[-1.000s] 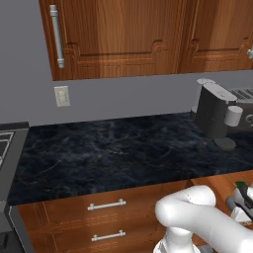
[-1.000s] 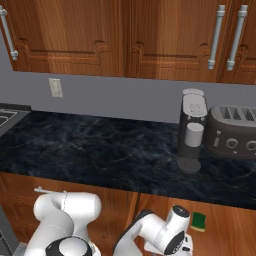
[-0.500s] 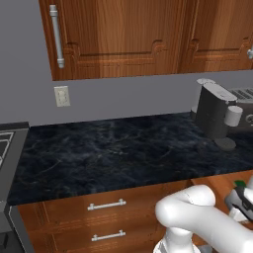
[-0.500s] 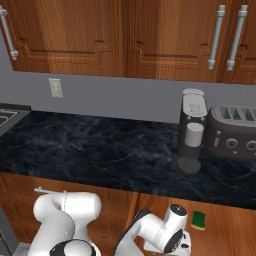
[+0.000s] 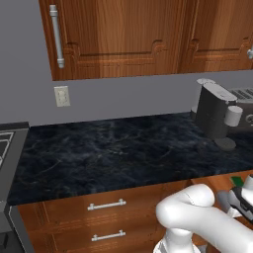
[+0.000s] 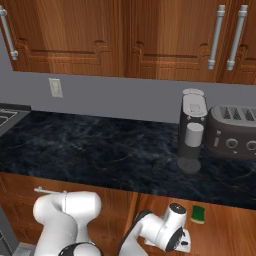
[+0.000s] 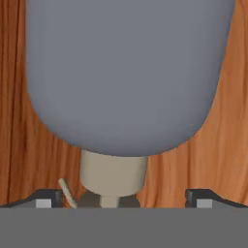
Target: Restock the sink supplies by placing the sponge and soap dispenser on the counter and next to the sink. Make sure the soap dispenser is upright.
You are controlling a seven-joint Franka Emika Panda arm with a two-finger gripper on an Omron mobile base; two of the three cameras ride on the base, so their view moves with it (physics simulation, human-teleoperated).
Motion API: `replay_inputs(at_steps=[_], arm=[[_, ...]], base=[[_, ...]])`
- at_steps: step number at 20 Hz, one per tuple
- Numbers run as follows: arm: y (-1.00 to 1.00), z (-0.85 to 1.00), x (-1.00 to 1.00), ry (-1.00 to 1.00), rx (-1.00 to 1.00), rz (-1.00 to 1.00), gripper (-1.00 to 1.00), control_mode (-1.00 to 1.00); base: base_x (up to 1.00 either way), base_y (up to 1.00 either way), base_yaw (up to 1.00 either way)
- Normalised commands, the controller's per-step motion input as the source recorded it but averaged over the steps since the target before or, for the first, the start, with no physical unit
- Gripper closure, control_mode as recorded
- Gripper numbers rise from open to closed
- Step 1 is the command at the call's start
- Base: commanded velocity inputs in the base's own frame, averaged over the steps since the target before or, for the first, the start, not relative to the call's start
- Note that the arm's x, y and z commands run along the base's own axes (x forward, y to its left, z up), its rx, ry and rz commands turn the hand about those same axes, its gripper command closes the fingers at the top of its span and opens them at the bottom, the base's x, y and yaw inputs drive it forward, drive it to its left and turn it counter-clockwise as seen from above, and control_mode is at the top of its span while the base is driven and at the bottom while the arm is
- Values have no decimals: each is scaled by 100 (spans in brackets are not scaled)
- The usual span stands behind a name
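I saw the soap dispenser [image 7: 121,82], grey body, beige neck, between my pincer [image 7: 121,197] tips, grip state I could not tell, green sponge [image 6: 198,214] on wood below the black tabletop [image 6: 100,150], coffee maker [image 6: 192,129] beside toaster [image 6: 234,132]

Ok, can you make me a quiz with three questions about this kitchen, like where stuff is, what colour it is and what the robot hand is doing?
1. Where is the green sponge?
A. on the black counter
B. on a brown wood surface below the counter edge
C. on the toaster

2. What colour is the big bottle in the hand view?
A. grey
B. red
C. yellow

3. How are the finger tips standing?
A. pressed together
B. apart, either side of the bottle's neck
C. holding the sponge

Answers: 1 B, it lies on wood by the arm. 2 A, its body is grey. 3 B, the tips sit far apart.
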Motion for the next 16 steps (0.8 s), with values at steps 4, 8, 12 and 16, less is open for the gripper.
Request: replay_inputs(at_steps=[4,8,12,16], arm=[[0,-12,1,0,0,0,100,-100],[0,9,1,-3,0,0,100,-100],[0,53,1,-9,0,0,100,-100],[0,81,0,-14,0,0,100,-100]], base=[[0,0,0],[0,0,0],[0,0,0],[0,0,0]])
